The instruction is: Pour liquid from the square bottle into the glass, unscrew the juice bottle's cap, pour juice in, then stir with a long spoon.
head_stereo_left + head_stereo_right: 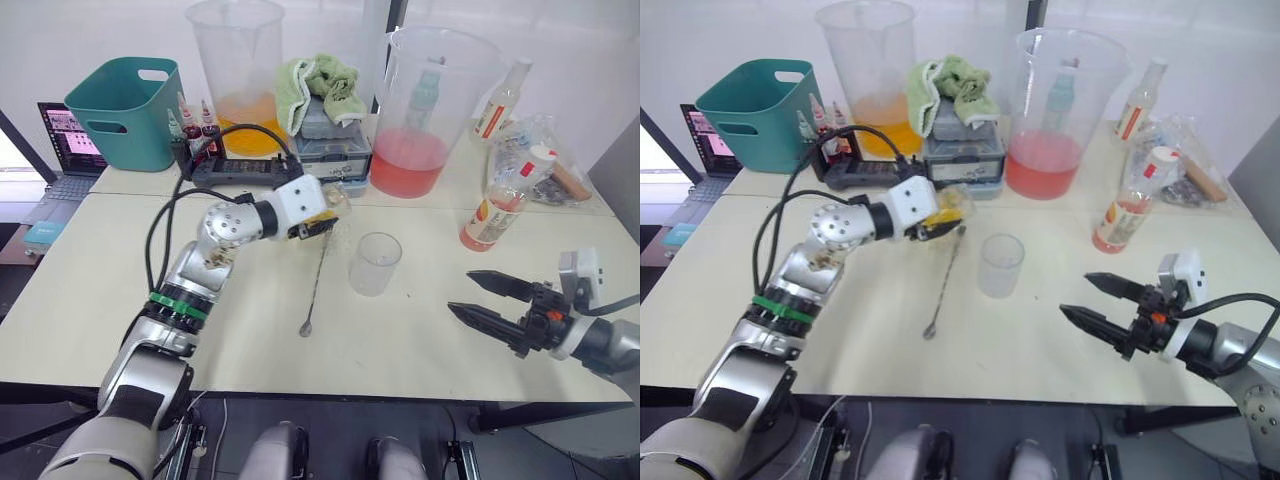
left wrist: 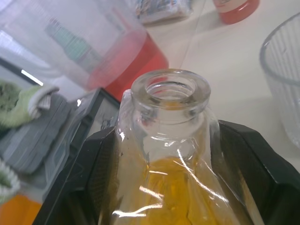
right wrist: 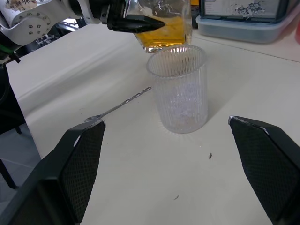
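The left gripper (image 1: 318, 222) clamps its black fingers on either side of the square bottle (image 2: 171, 154), a clear glass container with a thick round lip, open at the mouth and holding amber liquid. The bottle is held off the table (image 1: 90, 300), about upright with its mouth up, to the glass's left and slightly behind it. The glass is a clear, ribbed tumbler standing upright and empty on the pale, smooth tabletop. A long spoon (image 1: 317, 280), thin, metal and twisted along its stem, lies flat just left of the glass, its bowl pointing toward the near edge. The right gripper (image 1: 480, 298) hangs low over the table well to the right of the glass, its two pointed black fingers spread wide with nothing between them. Behind and to the right of the glass stands the juice bottle (image 1: 496, 210), clear plastic with a white cap, a printed label and red juice in its lower part. Farther behind the glass stand a large clear jug (image 1: 430, 110) of pink liquid, a second tall jug (image 1: 240, 75) of orange liquid, a green cloth (image 1: 320, 85) on a grey box (image 1: 335, 150), and a teal plastic basket (image 1: 125, 110).
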{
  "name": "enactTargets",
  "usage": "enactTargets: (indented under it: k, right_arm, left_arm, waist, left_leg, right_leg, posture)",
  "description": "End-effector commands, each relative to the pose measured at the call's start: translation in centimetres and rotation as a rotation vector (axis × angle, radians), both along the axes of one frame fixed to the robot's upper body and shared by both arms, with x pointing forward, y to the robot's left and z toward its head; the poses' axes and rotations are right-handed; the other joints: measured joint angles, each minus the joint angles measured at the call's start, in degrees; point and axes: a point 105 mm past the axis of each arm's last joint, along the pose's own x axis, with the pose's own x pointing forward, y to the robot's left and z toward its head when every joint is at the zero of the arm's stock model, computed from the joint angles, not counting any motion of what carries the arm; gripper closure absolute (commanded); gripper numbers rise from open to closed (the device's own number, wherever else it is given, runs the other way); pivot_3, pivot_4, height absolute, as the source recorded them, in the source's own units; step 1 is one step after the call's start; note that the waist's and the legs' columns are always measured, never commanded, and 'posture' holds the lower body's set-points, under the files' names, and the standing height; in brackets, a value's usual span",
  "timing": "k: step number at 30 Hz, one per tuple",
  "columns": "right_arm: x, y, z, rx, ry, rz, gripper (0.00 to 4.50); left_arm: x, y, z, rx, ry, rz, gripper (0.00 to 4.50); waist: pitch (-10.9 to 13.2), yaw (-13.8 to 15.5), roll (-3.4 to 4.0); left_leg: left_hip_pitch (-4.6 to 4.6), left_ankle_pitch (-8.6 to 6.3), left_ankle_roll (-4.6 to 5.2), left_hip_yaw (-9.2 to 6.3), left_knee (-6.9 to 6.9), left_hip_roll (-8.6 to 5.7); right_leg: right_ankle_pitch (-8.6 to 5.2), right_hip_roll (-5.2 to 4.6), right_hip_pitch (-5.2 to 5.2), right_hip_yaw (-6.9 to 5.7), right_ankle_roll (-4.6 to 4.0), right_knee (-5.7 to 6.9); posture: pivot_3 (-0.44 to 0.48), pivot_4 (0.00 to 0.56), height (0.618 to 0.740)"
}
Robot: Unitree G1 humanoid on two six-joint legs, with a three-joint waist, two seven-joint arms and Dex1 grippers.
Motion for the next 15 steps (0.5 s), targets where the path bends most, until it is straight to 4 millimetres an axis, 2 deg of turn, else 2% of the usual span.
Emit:
enactTargets:
  k: [1, 15]
  right_arm:
    - [-0.6, 0.2, 1.1, 0.006, -0.063, 0.0, 0.03]
    - [-1.2, 0.6, 1.1, -0.006, -0.064, -0.017, 0.03]
  left_arm:
    - [-0.7, -1.6, 3.8, 0.005, -0.228, -0.04, 1.71]
    - [-0.7, -3.0, 3.1, 0.082, -0.389, -0.021, 1.71]
  waist:
    - [0.0, -0.1, 0.0]
    - [0.0, -0.1, 0.0]
  left_leg:
    - [0.0, 0.0, 0.0, -0.01, 0.0, 0.0]
    - [-0.01, -0.02, 0.04, -0.01, 0.0, -0.01]
  right_leg:
    - [0.0, 0.0, 0.0, 0.0, 0.0, 0.02]
    - [0.0, -0.03, -0.03, 0.01, 0.0, 0.03]
  posture:
    - [0.0, 0.15, 0.739]
    - [0.0, 0.15, 0.739]
